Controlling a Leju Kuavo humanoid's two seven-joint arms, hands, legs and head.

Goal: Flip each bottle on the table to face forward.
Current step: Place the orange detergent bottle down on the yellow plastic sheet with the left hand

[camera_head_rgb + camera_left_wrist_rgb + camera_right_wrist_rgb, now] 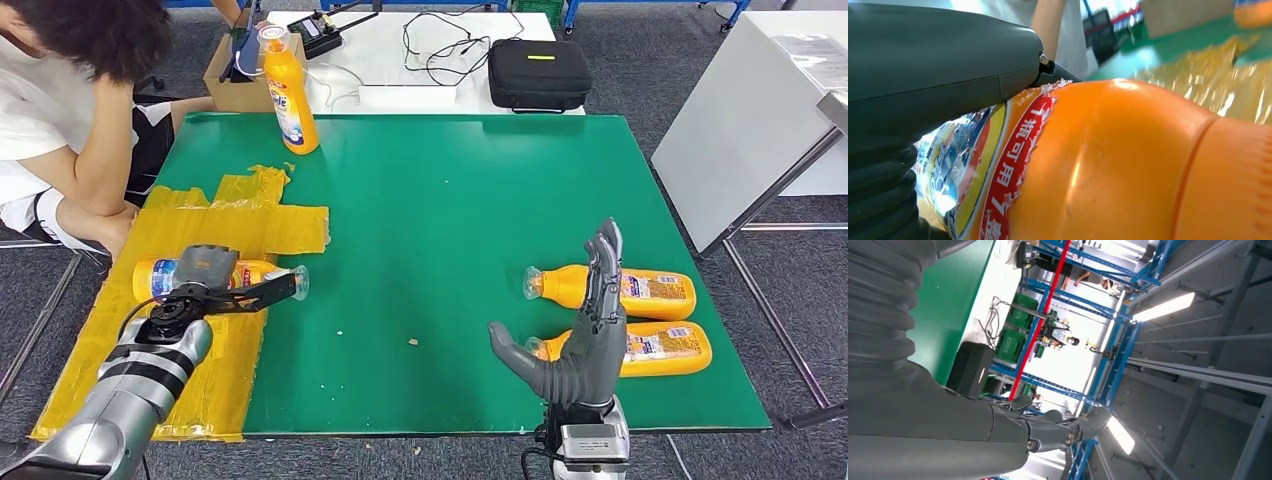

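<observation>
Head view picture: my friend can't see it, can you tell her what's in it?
A robot's left hand grips an orange bottle lying on yellow tape on a green table. Its right hand is raised open beside two more lying bottles, one bottle stands at the back, and a person leans nearby.

Readable text on the bottles

On the bottle [1108, 165] lying under the left hand [923, 75] we read white Chinese characters "瓶可用7" on its label's red band; the standing bottle [290, 95] shows blue lettering, too blurred for us to read.
</observation>
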